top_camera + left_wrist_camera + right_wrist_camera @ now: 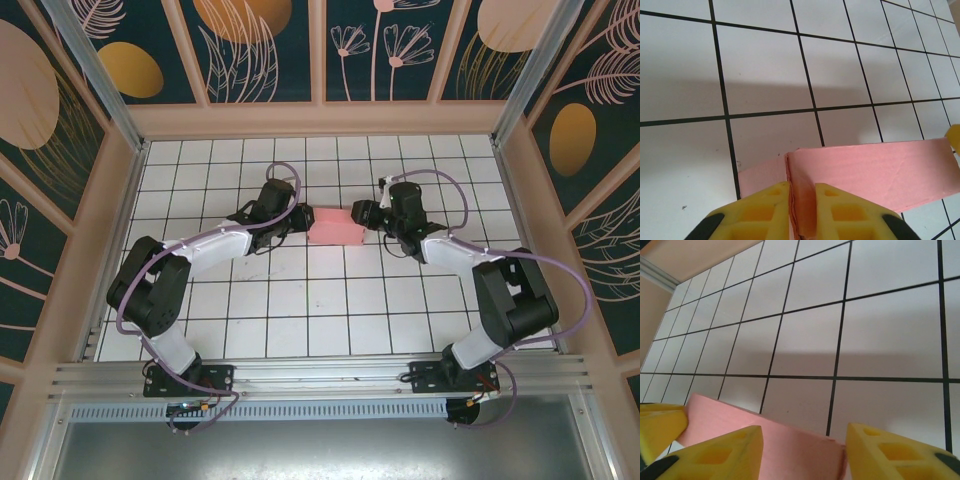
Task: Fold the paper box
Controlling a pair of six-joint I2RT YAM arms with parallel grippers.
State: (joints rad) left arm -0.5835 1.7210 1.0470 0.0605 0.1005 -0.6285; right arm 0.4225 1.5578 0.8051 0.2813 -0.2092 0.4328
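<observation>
Centrally, left gripper [802, 189] pinches one paper box [875, 170] end; right gripper [804, 436], spread, straddles the other.

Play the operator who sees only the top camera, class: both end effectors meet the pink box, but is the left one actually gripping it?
Observer: Yes. In the left wrist camera, the left end effector is shut on a thin end edge of the box.
Operator: And the right one?
Observer: The right wrist camera shows the right end effector open, with the box's other end lying between its fingers.
</observation>
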